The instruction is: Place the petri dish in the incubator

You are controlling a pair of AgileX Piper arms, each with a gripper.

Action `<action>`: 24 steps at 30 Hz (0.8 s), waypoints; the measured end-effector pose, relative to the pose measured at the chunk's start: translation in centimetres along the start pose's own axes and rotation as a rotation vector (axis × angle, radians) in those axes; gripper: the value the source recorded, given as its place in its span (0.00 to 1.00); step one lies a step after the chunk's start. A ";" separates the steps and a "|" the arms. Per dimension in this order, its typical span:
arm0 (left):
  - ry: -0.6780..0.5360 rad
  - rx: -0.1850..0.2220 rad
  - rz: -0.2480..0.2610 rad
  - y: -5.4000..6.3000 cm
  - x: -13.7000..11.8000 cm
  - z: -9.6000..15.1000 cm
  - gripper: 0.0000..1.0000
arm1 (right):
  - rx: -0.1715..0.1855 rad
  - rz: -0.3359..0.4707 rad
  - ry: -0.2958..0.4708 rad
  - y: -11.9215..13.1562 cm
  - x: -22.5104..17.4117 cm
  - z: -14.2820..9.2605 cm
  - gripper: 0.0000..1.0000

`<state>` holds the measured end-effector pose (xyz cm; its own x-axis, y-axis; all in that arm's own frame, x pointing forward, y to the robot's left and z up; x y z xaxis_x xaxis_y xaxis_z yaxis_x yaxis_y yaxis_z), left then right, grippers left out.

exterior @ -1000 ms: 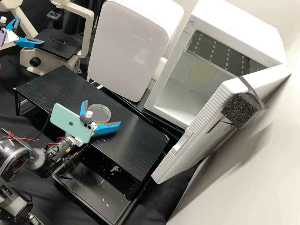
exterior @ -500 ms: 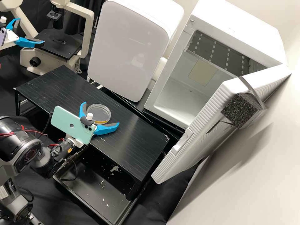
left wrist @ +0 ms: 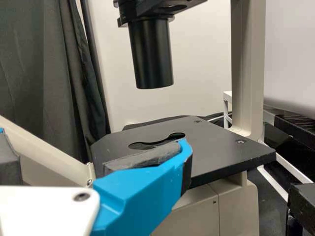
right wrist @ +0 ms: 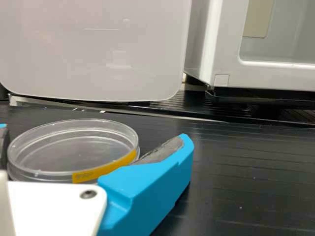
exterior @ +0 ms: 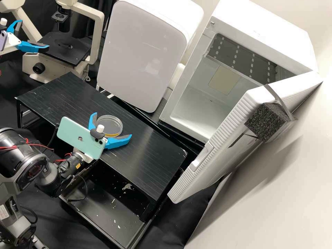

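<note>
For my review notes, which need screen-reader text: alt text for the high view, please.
The right gripper has its open fingers either side of a clear petri dish on a black platform. Beyond stands a white incubator, door open; the left gripper is near a microscope.

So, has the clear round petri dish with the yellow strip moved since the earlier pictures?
No: near the middle of the black ribbed platform, the petri dish keeps its place.

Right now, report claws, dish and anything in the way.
Right claw open around petri dish on black stand. Left claw open by microscope. Incubator door open, mouth unobstructed.
</note>
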<state>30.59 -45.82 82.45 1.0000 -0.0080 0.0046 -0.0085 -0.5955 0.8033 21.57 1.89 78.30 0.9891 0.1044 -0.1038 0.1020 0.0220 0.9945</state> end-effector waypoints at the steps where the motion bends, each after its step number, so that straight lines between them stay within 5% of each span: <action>1: 0.000 0.000 0.000 0.0 0.0 0.0 1.00 | -0.002 -0.004 0.004 0.0 0.0 0.0 0.00; 24: 0.000 0.000 0.000 0.0 0.0 0.0 1.00 | 0.004 -0.008 0.008 -0.1 0.0 -0.1 0.00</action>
<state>30.59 -45.82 82.45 1.0000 -0.0080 0.0046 -0.0085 -0.5955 0.8033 21.55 1.96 78.23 0.9874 0.1121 -0.1121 0.1106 0.0187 0.9937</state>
